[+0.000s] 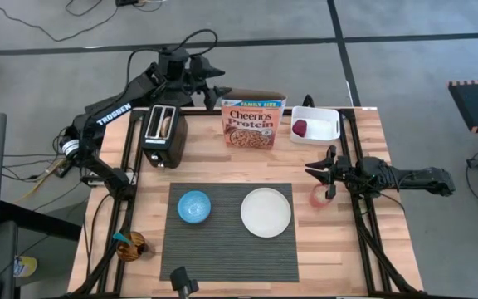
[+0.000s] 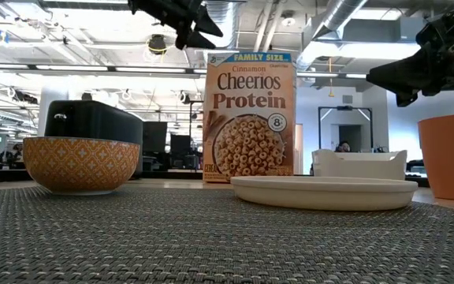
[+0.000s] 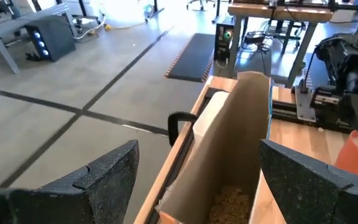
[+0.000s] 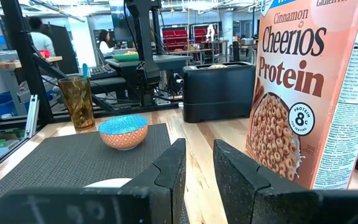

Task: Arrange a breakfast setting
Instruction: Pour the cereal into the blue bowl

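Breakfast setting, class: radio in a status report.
Left gripper open above the cereal box. Right gripper nearly shut, empty, beside orange cup. Bowl, plate on placemat. Bagel in toaster.

Left arm — raised at the table's far edge, left gripper (image 3: 194, 180) spread wide. Right arm — low along the right side, right gripper (image 4: 197, 171) narrowly parted.

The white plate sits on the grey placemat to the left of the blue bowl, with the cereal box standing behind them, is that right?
Not quite. In the high view the white plate lies to the right of the blue bowl, not the left. Both do sit on the grey placemat, and the cereal box does stand behind them.
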`<state>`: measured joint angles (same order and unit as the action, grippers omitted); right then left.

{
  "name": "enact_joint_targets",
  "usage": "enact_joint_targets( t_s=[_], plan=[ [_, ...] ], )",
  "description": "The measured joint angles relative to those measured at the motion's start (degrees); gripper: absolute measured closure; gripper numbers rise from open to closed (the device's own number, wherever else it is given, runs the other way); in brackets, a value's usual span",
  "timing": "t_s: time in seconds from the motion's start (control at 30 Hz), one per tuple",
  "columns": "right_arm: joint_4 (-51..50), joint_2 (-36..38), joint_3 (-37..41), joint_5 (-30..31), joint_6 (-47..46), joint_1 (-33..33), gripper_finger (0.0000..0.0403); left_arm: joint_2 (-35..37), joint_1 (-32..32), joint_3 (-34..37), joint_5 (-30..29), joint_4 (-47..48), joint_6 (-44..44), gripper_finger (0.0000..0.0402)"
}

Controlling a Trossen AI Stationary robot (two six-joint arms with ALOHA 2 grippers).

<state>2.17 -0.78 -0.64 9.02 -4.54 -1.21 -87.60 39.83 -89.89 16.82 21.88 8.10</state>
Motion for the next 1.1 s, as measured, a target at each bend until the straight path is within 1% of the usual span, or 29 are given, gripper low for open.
enact_joint_targets(
  t_s=[0.13, 0.3, 0.4, 0.53, 0.7, 0.8, 0.9, 1.03, 1.1],
  plan=[
    [0.0, 0.0, 0.0, 0.0, 0.0, 0.0, 0.0291, 0.0, 0.3, -3.3, -0.8, 7.0, 1.8, 0.0088],
    [0.0, 0.0, 0.0, 0.0, 0.0, 0.0, 0.0291, 0.0, 0.3, -5.7, -4.2, 10.9, 1.6, 0.0085],
    [0.0, 0.0, 0.0, 0.0, 0.0, 0.0, 0.0291, 0.0, 0.3, -6.5, -5.3, 13.4, 2.3, 0.0075],
    [0.0, 0.0, 0.0, 0.0, 0.0, 0.0, 0.0291, 0.0, 0.3, -6.4, -5.8, 15.9, 1.9, 0.0051],
    [0.0, 0.0, 0.0, 0.0, 0.0, 0.0, 0.0291, 0.0, -0.9, -6.4, -11.3, 15.8, 2.1, 0.0018],
    [0.0, 0.0, 0.0, 0.0, 0.0, 0.0, 0.0291, 0.0, -2.1, -6.4, -12.0, 15.9, 3.3, 0.0005],
    [0.0, 0.0, 0.0, 0.0, 0.0, 0.0, 0.0291, 0.0, -2.9, -6.4, -14.4, 16.2, 3.7, 0.0003],
    [0.0, 0.0, 0.0, 0.0, 0.0, 0.0, 0.0291, 0.0, -4.3, -6.4, -22.0, 16.8, 1.2, 0.0004],
    [0.0, 0.0, 0.0, 0.0, 0.0, 0.0, 0.0291, 0.7, -4.5, -6.4, -22.6, 17.6, 1.4, 0.0004]
  ],
)
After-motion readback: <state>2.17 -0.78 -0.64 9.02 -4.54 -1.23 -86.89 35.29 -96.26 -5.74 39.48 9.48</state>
